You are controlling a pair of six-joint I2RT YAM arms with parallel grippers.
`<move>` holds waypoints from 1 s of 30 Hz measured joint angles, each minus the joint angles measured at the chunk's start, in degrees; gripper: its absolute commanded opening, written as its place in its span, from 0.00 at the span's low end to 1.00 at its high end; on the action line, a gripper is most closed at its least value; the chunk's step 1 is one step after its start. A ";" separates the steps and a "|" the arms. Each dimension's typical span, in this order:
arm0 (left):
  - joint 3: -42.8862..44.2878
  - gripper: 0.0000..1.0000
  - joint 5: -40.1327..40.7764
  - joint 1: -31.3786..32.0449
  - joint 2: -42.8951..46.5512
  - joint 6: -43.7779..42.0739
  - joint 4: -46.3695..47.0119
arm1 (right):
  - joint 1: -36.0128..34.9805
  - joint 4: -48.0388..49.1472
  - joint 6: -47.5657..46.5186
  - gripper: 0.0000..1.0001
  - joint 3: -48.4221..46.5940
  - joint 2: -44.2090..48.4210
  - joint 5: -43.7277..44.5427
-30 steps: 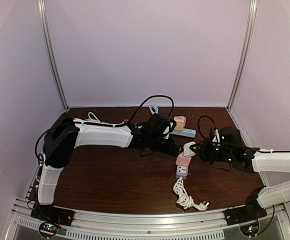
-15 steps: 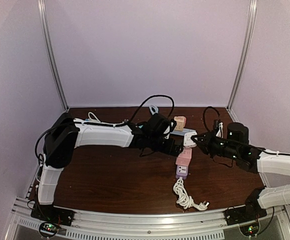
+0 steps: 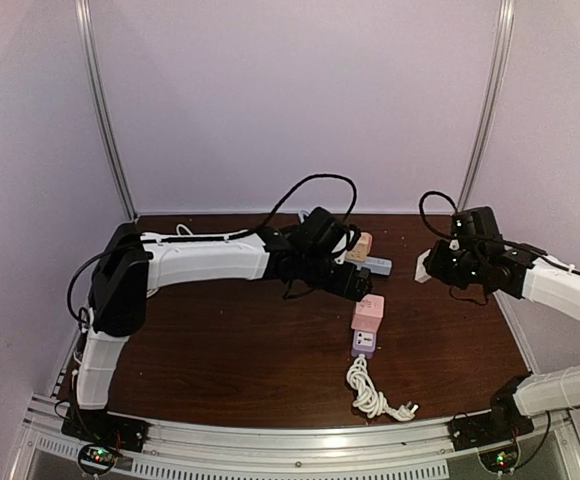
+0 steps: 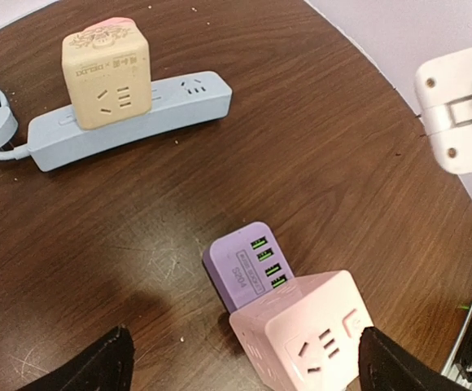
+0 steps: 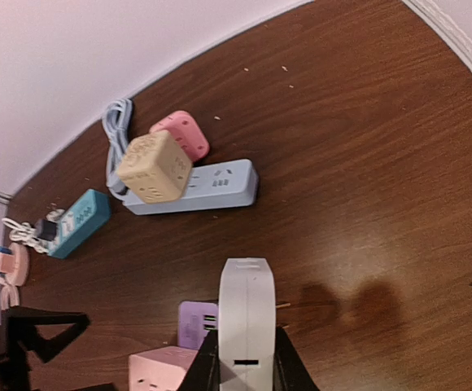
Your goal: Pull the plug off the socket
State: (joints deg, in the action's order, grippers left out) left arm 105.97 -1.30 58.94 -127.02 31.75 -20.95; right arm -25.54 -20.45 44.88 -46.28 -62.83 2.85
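Wooden table (image 3: 220, 350); right gripper (image 5: 246, 368) clamps white plug (image 5: 246, 305), fingers (image 5: 205, 368) cropped

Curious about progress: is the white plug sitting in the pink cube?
No, the white plug is off to one side, apart from the pink cube.

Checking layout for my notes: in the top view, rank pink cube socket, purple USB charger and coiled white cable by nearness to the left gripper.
1. pink cube socket, right beside the left gripper
2. purple USB charger, against the cube's near side
3. coiled white cable, by the table's front edge
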 measured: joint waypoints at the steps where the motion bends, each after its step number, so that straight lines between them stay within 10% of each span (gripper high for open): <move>1: 0.00 0.98 0.02 0.00 0.28 -0.13 -0.35 | 0.11 -2.14 -1.20 0.00 -0.83 -1.57 1.64; 11: -3.87 0.98 0.39 0.00 6.93 -1.70 -1.70 | 0.24 -16.13 -7.30 0.02 -6.99 -17.51 15.67; 30: -9.03 0.98 3.04 0.00 10.99 -2.08 -1.92 | 0.24 -17.38 -13.66 0.36 -8.85 -29.29 18.45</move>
State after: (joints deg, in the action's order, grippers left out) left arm 96.95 1.74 58.94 -116.03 29.67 -22.87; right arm -25.30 -37.82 31.22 -55.13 -92.12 21.30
